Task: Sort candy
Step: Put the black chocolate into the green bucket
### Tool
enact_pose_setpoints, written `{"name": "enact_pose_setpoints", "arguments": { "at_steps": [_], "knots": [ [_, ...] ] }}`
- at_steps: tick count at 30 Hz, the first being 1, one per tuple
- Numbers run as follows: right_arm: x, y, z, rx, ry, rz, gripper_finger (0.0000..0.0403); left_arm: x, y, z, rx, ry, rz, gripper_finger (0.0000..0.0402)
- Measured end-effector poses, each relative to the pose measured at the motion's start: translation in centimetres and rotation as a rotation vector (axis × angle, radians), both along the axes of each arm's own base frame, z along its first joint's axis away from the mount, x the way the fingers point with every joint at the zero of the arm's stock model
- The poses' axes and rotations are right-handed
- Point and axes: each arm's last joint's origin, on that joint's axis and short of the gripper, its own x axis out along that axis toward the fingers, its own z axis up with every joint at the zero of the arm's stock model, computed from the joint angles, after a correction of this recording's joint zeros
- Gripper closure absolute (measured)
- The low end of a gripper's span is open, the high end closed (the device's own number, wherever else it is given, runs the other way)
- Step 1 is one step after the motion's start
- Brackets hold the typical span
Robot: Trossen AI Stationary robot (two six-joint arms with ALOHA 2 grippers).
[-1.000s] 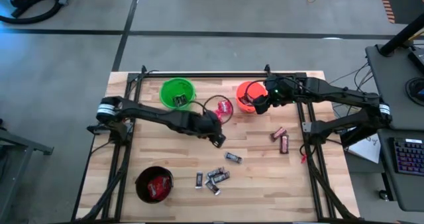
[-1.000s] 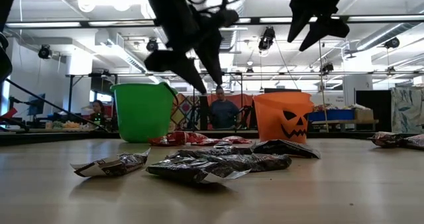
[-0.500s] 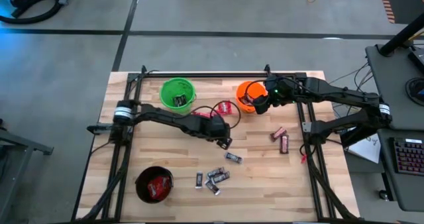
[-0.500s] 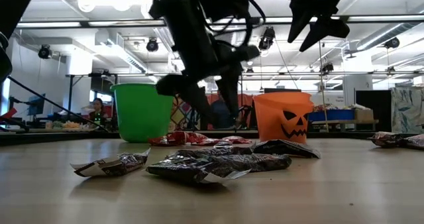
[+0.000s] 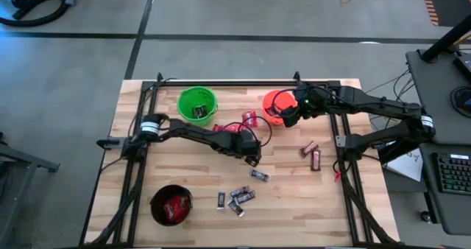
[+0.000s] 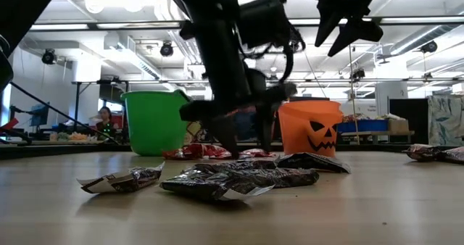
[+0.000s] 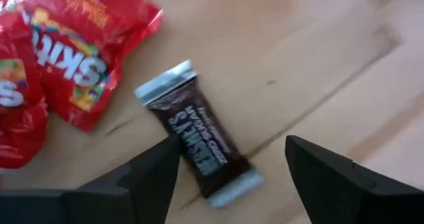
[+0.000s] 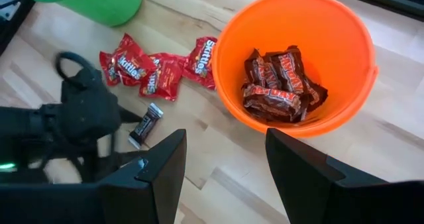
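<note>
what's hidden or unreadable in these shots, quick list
- Black bucket: only red packets show, high view too small to count them.
- Green bucket: contents hidden by its wall in the low view.
- Loose bars: wrappers too small to read, high view.

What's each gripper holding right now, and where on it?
Nothing. The left gripper is open over a Hershey's bar; the right gripper hangs empty by the orange bucket.
</note>
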Motion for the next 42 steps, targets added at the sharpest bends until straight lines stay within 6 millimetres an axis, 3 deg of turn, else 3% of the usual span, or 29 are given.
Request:
{"name": "enact_pose_setpoints", "arguments": {
  "at_steps": [9, 23, 28, 32, 38, 42],
  "knots": [
    [0.0, 0.1, 0.0, 0.020, -0.003, 0.017, 0.0204, -0.1, 0.2, -0.8, 0.045, 0.027, 0.032, 0.0196],
    [0.0, 0.1, -0.1, 0.016, 0.011, 0.028, 0.0204, -0.5, 0.3, -1.3, 0.049, 0.052, 0.049, 0.0315],
    [-0.3, 0.2, -0.3, 0.025, 0.042, 0.028, 0.0204, -0.7, 0.3, -0.6, 0.028, 0.051, 0.021, 0.0327],
    [-0.4, 0.2, -0.4, 0.029, 0.060, 0.029, 0.0204, -1.3, 0.2, 1.7, 0.016, 0.032, -0.030, 0.0331],
    [-0.4, 0.2, -0.4, 0.022, 0.060, 0.037, 0.0204, -3.4, 0.3, 8.2, 0.049, -0.049, -0.136, 0.0332],
    [-0.4, 0.2, -0.4, 0.018, 0.056, 0.042, 0.0204, -6.0, 0.7, 13.2, 0.075, -0.122, -0.167, 0.0332]
  ]
}}
